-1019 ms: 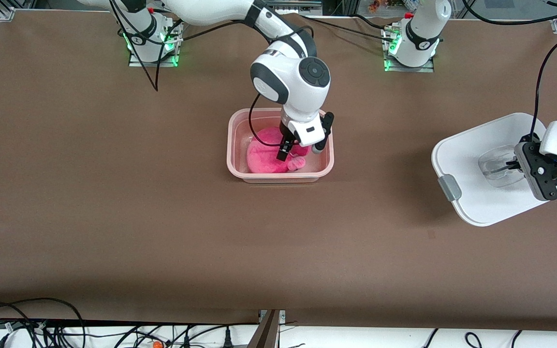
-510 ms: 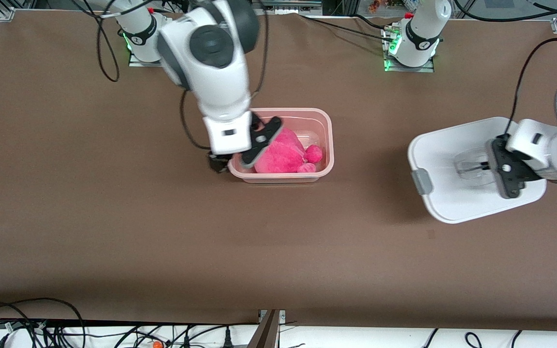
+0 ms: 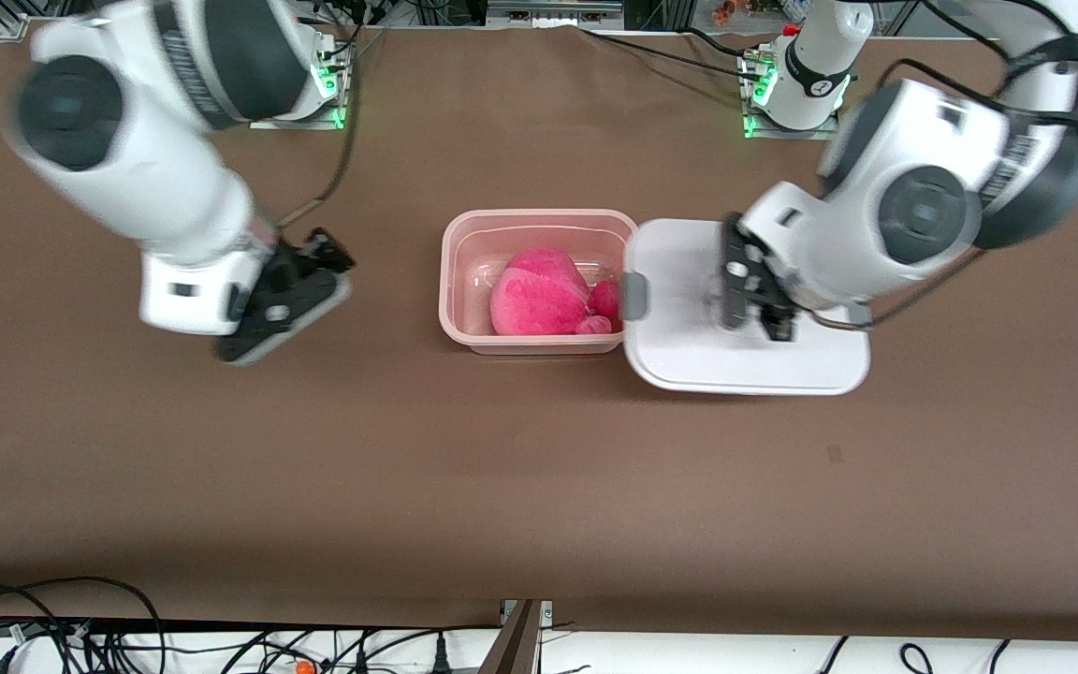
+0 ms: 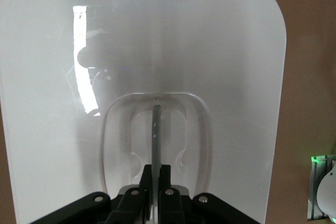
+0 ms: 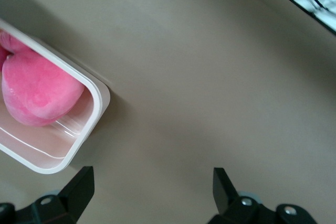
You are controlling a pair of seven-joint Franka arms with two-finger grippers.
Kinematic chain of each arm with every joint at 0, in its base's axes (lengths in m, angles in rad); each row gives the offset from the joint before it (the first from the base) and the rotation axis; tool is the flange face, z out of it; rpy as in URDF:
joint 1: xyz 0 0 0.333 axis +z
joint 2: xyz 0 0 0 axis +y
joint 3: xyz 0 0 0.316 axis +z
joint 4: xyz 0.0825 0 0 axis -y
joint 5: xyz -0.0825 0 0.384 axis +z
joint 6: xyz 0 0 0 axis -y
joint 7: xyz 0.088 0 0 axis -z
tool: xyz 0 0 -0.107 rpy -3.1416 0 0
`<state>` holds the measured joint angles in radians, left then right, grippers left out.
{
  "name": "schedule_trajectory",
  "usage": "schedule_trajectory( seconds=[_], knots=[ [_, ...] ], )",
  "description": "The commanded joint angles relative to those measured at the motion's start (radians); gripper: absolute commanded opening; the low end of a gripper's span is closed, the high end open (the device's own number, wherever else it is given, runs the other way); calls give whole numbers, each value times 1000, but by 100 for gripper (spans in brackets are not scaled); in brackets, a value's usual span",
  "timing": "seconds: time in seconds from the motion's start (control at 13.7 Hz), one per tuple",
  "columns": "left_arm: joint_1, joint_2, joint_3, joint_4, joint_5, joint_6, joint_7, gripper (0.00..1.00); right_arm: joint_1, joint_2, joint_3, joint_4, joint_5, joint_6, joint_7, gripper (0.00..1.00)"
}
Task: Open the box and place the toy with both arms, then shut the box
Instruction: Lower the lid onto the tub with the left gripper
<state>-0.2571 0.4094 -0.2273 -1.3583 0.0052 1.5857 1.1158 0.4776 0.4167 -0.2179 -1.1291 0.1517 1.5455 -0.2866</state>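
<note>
The pink translucent box (image 3: 464,281) stands open mid-table with the hot-pink toy (image 3: 539,295) lying in it. My left gripper (image 3: 734,298) is shut on the clear handle (image 4: 156,124) of the white lid (image 3: 689,356) and holds it level well above the table, beside the box toward the left arm's end. The lid's grey clip (image 3: 634,295) reaches the box's rim. In the left wrist view the lid (image 4: 220,66) fills the frame under my left gripper (image 4: 156,174). My right gripper (image 3: 300,281) is open and empty, over bare table toward the right arm's end. The right wrist view shows my right gripper (image 5: 152,182), a box corner (image 5: 84,129) and the toy (image 5: 37,90).
The brown table (image 3: 539,487) runs wide around the box. The arm bases (image 3: 792,103) stand along the table edge farthest from the front camera. Cables (image 3: 52,618) lie off the edge nearest that camera.
My right gripper has left the box and swung away toward the right arm's end, leaving the toy inside. My left gripper has carried the lid across to the box's side.
</note>
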Motion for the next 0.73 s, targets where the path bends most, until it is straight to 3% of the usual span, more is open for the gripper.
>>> schedule_trajectory(
  seconds=[0.0,0.29,0.66],
  knots=[
    [-144,34,11,8,-4,64,-132,0,6,-126,-60,-150,46,1,81,100],
    [-316,132,13,8,4,203,-250,0,6,-219,-80,-233,34,-22,231,100],
    [-387,193,14,16,2,232,-323,0,6,-222,-179,-239,26,-65,207,100]
  ],
)
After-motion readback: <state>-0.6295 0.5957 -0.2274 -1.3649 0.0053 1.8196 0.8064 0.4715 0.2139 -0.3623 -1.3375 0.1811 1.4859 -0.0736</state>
